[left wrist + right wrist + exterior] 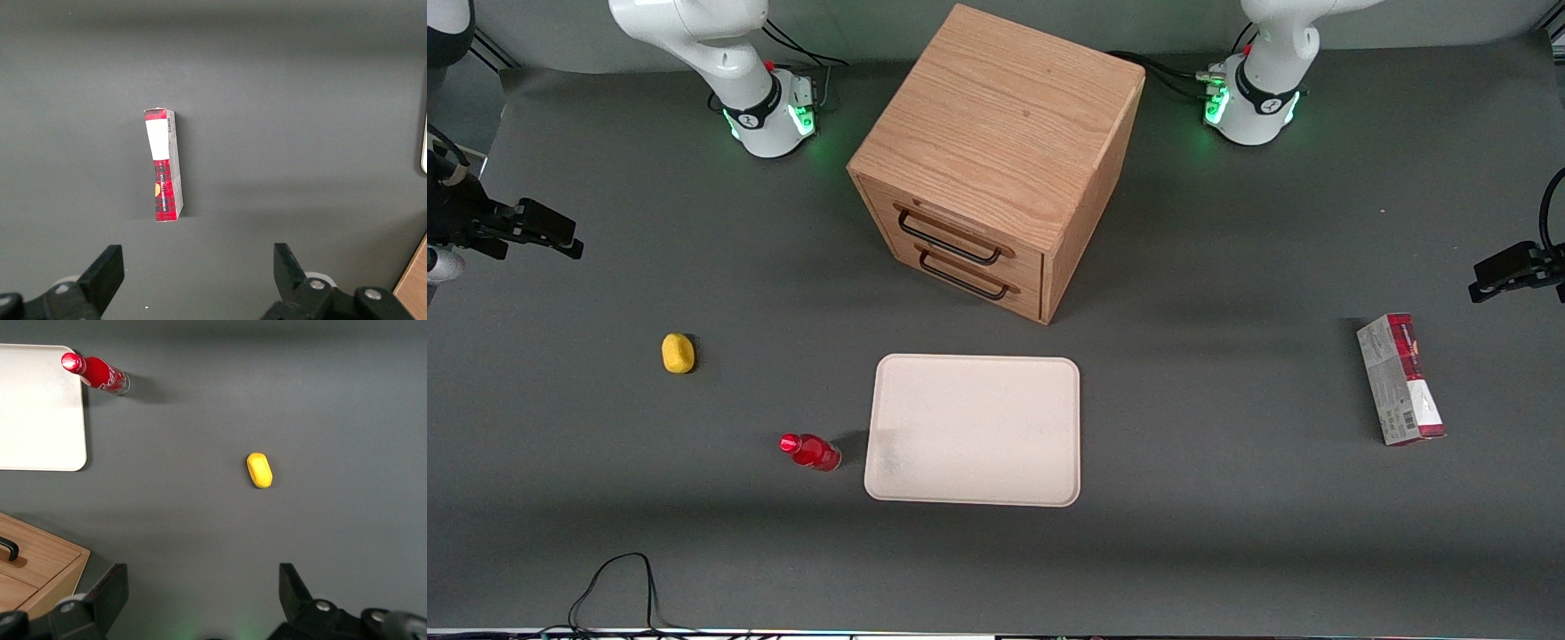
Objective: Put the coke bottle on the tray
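We see the bottle (pixel 810 452) standing on the table just beside the tray (pixel 974 430), not on it. Our gripper (pixel 200 600) hangs high above the table near the yellow lump (pixel 678 353), fingers spread, holding nothing.

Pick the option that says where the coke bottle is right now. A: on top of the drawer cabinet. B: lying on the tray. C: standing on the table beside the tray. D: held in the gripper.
C: the coke bottle stands upright on the dark table just off the tray rim, while the gripper hangs apart from it with open, empty jaws.
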Action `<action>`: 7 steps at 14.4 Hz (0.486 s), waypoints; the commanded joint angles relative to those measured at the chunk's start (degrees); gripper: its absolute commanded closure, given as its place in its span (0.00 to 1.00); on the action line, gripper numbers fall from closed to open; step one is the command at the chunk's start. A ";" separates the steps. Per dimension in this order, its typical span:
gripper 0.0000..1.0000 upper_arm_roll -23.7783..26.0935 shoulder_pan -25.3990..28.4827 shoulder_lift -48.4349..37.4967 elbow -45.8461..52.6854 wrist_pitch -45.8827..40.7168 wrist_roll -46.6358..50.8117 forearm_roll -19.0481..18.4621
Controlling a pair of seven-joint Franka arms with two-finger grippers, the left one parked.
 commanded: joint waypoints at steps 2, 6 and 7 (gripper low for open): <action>0.00 -0.19 0.18 0.49 0.62 -1.02 -0.85 0.99; 0.00 0.16 0.79 1.36 1.41 -0.67 -0.15 1.07; 0.00 0.16 1.84 2.24 2.89 -0.58 0.12 1.07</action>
